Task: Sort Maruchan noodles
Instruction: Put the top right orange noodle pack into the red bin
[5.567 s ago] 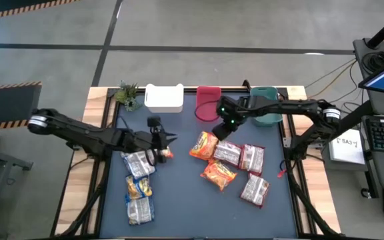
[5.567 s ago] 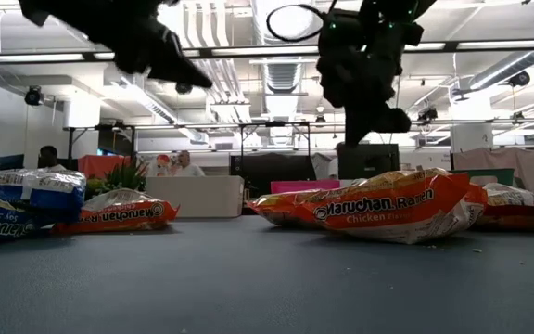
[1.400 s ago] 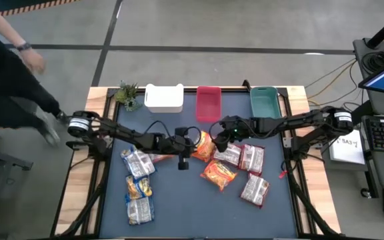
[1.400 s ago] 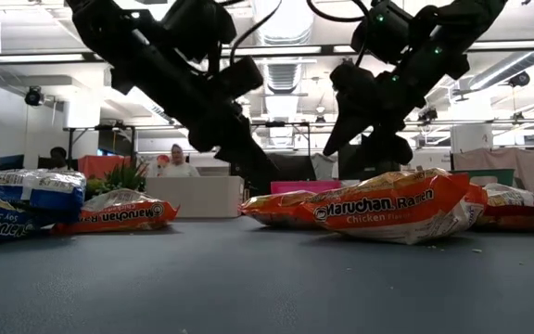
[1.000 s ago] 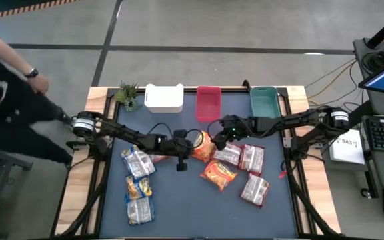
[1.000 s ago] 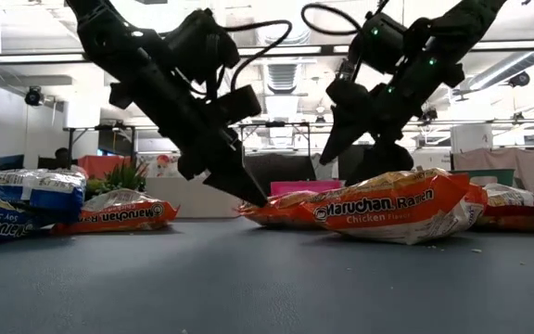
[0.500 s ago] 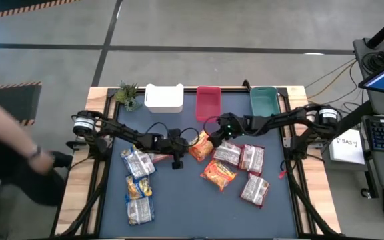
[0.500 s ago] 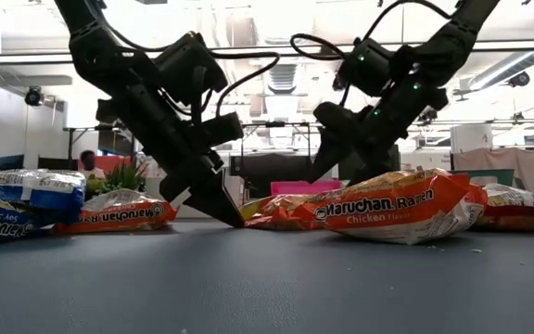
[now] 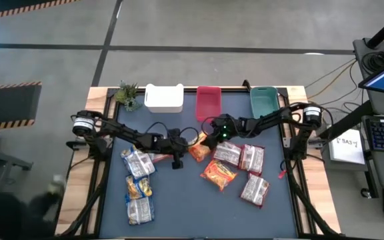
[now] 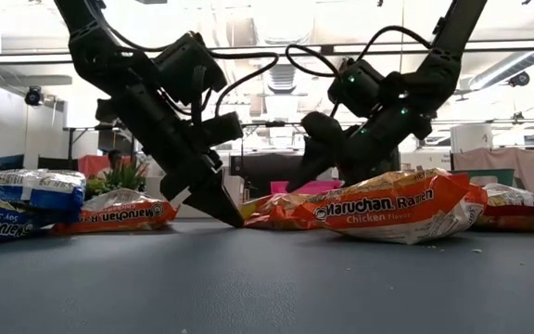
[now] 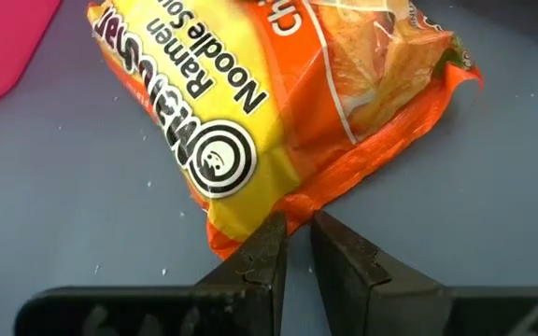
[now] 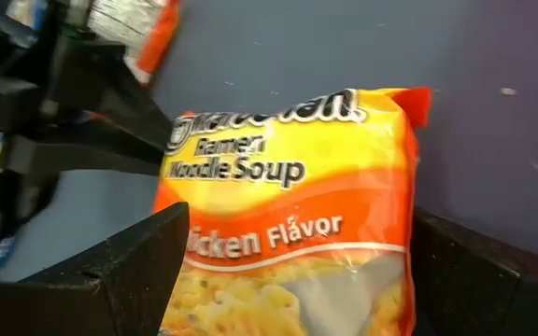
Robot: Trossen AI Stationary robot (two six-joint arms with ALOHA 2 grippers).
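An orange noodle packet (image 9: 197,152) lies flat on the dark mat near the middle, and both grippers are at it. My left gripper (image 11: 299,238) comes from the table's left and is shut on the packet's (image 11: 297,103) near edge, its tip down at the mat (image 10: 233,221). My right gripper (image 9: 207,139) comes from the right and stands open low over the same packet (image 12: 288,215), one finger on each long side. More packets lie around: orange (image 9: 219,175), silvery-red (image 9: 252,159) and blue-yellow (image 9: 137,162). My left gripper pinches the orange packet's crimped end edge (image 11: 292,213) between its two fingertips, at one spot only. The fingers slant down from the table's left. The packet lies flat on the mat. My right gripper's fingers (image 12: 120,271) flank the packet; I cannot tell whether they touch it.
A white bin (image 9: 163,98), a pink bin (image 9: 207,103) and a teal bin (image 9: 265,103) stand along the far edge, with a small plant (image 9: 129,95) at the far left. Blue-yellow packets (image 9: 139,210) lie near left, silvery-red ones (image 9: 254,190) near right.
My left gripper has gone down to the mat and a little toward the middle, and the orange packet has stayed about where it was. My right gripper has moved left and down over the packet, staying open.
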